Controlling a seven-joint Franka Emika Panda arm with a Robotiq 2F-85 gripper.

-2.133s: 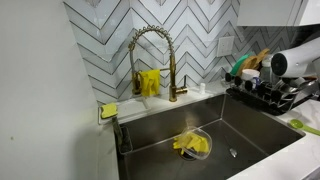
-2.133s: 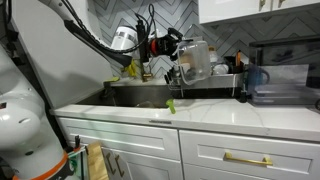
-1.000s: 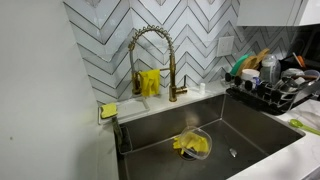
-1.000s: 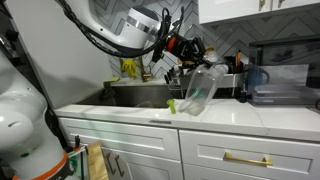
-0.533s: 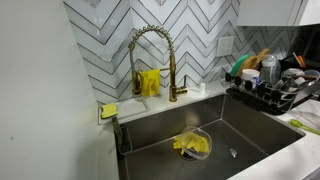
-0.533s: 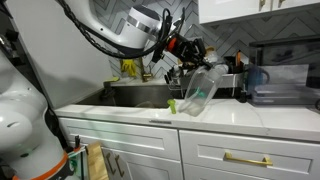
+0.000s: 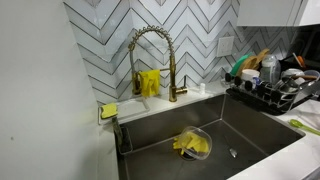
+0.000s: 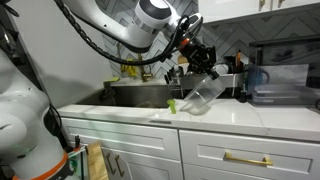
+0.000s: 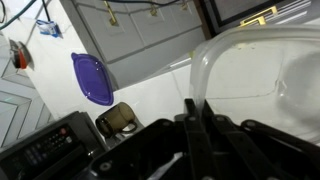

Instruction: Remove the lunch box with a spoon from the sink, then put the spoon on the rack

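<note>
Pincer (image 8: 207, 66) looks clamped on the rim of the clear lunch box (image 8: 199, 94). The wrist view is tight, so I'm not fully sure. Box hangs tilted over the white table (image 8: 250, 118), outside the sink (image 7: 250, 125), just right of a small green item (image 8: 171, 105). Can't make out a spoon in the box. Sink holds a clear dish (image 7: 192, 145) with something yellow in it. Dish rack (image 7: 268, 97) stands right of the sink.
</note>
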